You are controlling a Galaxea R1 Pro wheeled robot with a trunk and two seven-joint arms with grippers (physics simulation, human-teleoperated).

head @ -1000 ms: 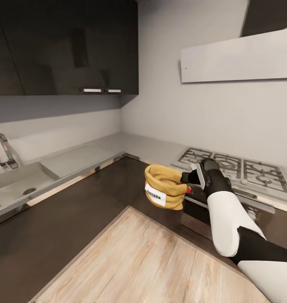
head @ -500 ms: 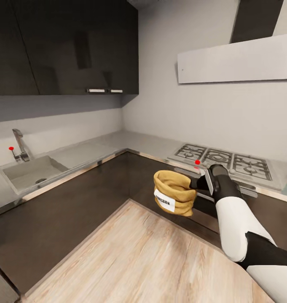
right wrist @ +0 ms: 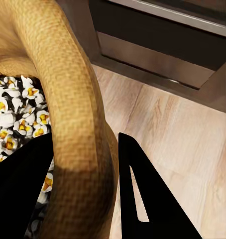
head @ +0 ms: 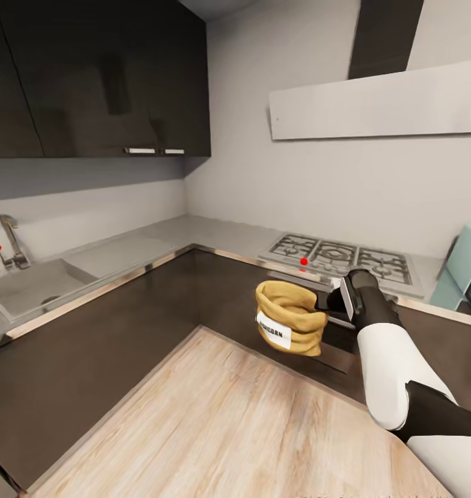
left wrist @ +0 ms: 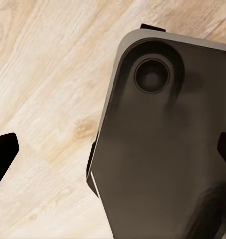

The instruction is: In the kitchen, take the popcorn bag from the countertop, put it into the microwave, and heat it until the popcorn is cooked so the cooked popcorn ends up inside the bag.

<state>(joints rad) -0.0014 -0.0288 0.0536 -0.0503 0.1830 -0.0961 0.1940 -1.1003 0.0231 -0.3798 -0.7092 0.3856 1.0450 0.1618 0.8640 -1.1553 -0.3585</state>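
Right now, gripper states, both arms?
Left gripper: open, fingertips far apart, holding nothing.
Right gripper: shut on the popcorn bag, pinching its rolled rim; popcorn inside.

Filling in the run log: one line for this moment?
carrying | right pincer shut on popcorn bag rim, held above floor | microwave at right | left pincer open

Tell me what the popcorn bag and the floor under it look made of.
The popcorn bag looks like coarse woven cloth, burlap-like: a visible weave, matte tan, with a soft rolled rim pinched between the right gripper's fingers. The floor looks like pale wood planks with grain lines and seams, possibly laminate.
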